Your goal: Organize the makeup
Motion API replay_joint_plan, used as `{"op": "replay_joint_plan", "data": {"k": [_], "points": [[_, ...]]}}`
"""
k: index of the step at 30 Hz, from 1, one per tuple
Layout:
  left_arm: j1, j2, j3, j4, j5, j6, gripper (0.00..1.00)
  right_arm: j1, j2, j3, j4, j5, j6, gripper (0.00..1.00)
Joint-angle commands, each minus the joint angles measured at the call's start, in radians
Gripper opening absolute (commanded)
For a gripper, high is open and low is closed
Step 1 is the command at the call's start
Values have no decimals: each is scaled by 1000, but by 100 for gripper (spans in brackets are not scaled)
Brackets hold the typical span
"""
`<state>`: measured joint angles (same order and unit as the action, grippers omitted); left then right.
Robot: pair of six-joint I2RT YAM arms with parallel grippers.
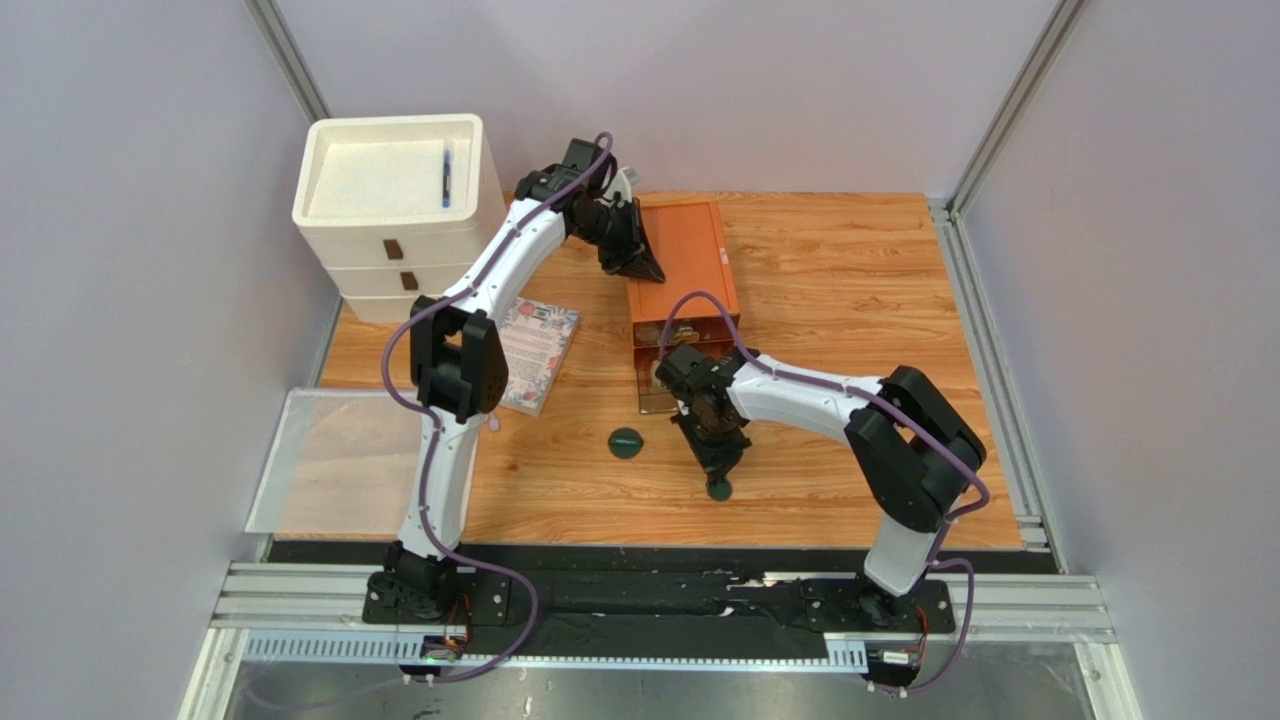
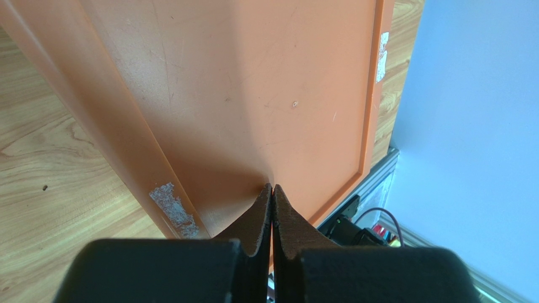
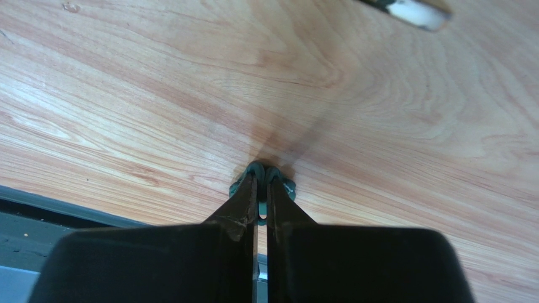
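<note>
A dark green round compact [image 1: 721, 488] sits on the wooden table near the front, and my right gripper [image 1: 720, 468] points down onto it. In the right wrist view the right gripper [image 3: 262, 175] is shut, with the green compact [image 3: 290, 189] just under its tips and mostly hidden by the fingers. A second dark green compact [image 1: 625, 443] lies flat to the left of it. My left gripper [image 1: 649, 267] is shut with nothing in it, tips [image 2: 272, 188] resting on the lid of the orange-brown drawer box [image 2: 253, 95]. Other makeup shows inside the drawer box.
The orange-brown drawer box [image 1: 684, 270] stands at the table's middle back. A floral-covered notebook [image 1: 537, 333] lies left of it. A white drawer unit [image 1: 394, 210] stands at the back left, and a clear tray [image 1: 331, 458] at the front left.
</note>
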<state>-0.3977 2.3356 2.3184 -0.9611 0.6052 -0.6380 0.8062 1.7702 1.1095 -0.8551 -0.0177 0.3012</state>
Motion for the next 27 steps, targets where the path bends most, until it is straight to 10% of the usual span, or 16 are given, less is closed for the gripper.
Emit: {"op": "replay_joint_plan", "data": {"k": [1, 10, 21, 24, 27], "points": [[5, -25, 12, -18, -28, 18, 0, -4, -98, 26, -9, 96, -27, 0], [5, -24, 12, -19, -22, 20, 0, -38, -213, 260, -1, 203, -30, 0], [5, -24, 15, -19, -16, 20, 0, -79, 69, 556, -51, 197, -42, 2], [7, -24, 18, -24, -15, 23, 0, -82, 113, 582, -73, 185, -47, 8], [7, -27, 18, -24, -13, 23, 0, -81, 109, 578, -79, 203, -56, 42]]}}
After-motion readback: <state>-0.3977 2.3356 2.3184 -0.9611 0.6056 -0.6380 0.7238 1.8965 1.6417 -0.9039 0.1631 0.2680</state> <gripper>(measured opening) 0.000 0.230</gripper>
